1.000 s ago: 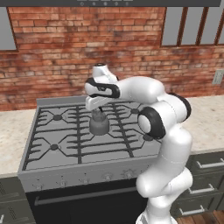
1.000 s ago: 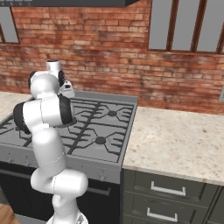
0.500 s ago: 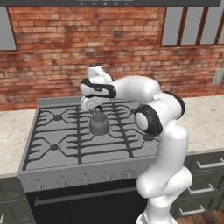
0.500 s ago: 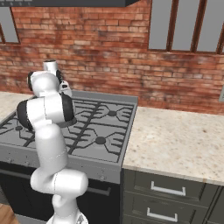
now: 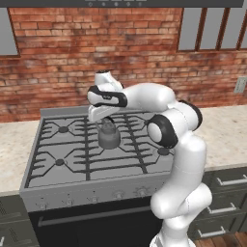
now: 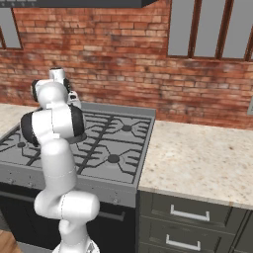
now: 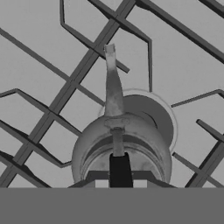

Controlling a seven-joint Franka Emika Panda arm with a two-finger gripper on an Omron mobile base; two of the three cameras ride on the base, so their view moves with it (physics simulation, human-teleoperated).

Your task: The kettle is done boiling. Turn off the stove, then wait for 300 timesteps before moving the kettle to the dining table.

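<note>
Change: the hand is sitting about as high over the kettle (image 5: 109, 135) as a second ago; the fingers, wide apart then, are now drawn together on the handle
Arm: it is rising at the lower right of the left base view, bending at a dark elbow and reaching left across the stove (image 5: 58, 149), the wrist turning the hand downward
Gripper: the gripper (image 7: 119, 168) is pinching the kettle's thin dark arched handle, jaws nearly pressed together, seen from the hand view as one dark strip at the kettle's top
Kettle place: it is standing upright on the black grates around the middle of the cooktop, directly under the hand
Kettle heading: in the hand view the spout is pointing toward the top of the picture, the long axis running from handle to spout tip
Surroundings: a speckled counter (image 6: 197, 158) is lying just beside the stove, a brick wall (image 5: 135, 53) behind
</note>
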